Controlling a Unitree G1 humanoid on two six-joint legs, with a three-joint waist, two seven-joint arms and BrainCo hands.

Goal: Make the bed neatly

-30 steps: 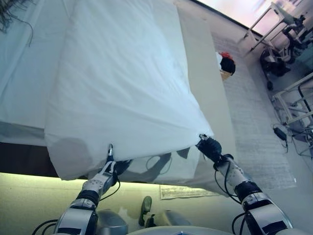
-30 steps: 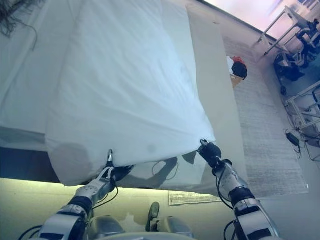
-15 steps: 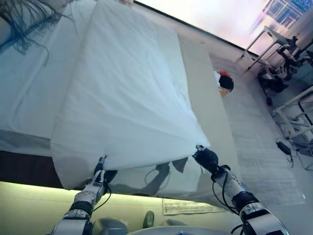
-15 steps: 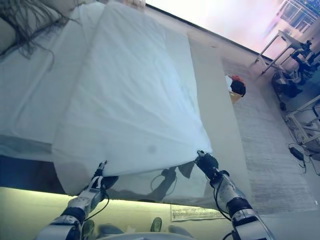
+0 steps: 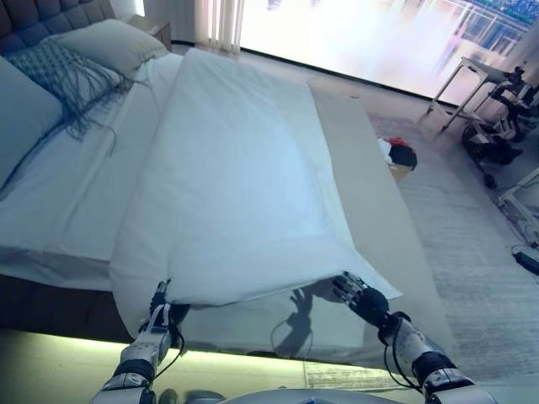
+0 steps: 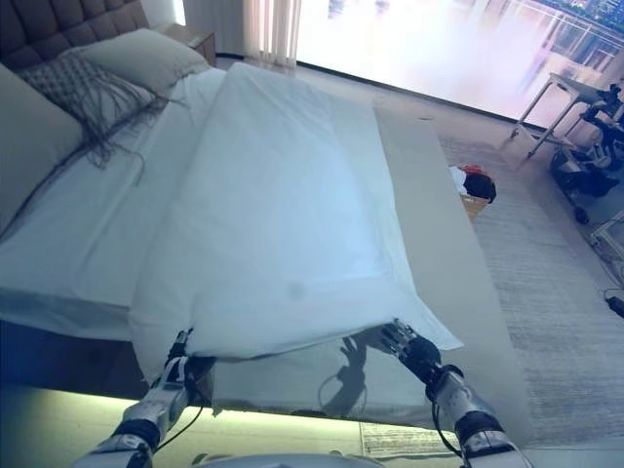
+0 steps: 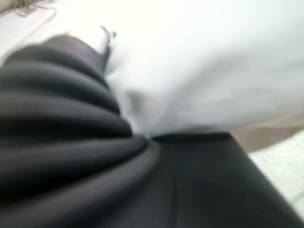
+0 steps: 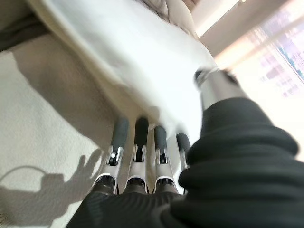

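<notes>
A white duvet point(image 5: 236, 185) lies along the bed point(image 5: 59, 210), its near edge hanging over the bed's side. My left hand point(image 5: 157, 313) is at the duvet's near left edge, fingers closed on the cloth; its wrist view shows bunched white cloth point(image 7: 156, 95) against the hand's dark cover. My right hand point(image 5: 364, 299) is just under the near right corner of the duvet. In the right wrist view its fingers point(image 8: 137, 137) are straight and spread, with the duvet's edge point(image 8: 118, 57) past them and untouched.
Pillows point(image 5: 109, 42) and a grey fringed throw point(image 5: 72, 80) lie at the dark headboard. A beige strip point(image 5: 370, 194) runs along the bed's foot end. A small basket with red and black things point(image 5: 402, 157) stands on the rug. Metal frames point(image 5: 497, 109) stand far right.
The camera has tilted up, bringing the head of the bed into view. My right hand has opened and let go of the duvet's corner, which dropped. My left hand still holds the edge.
</notes>
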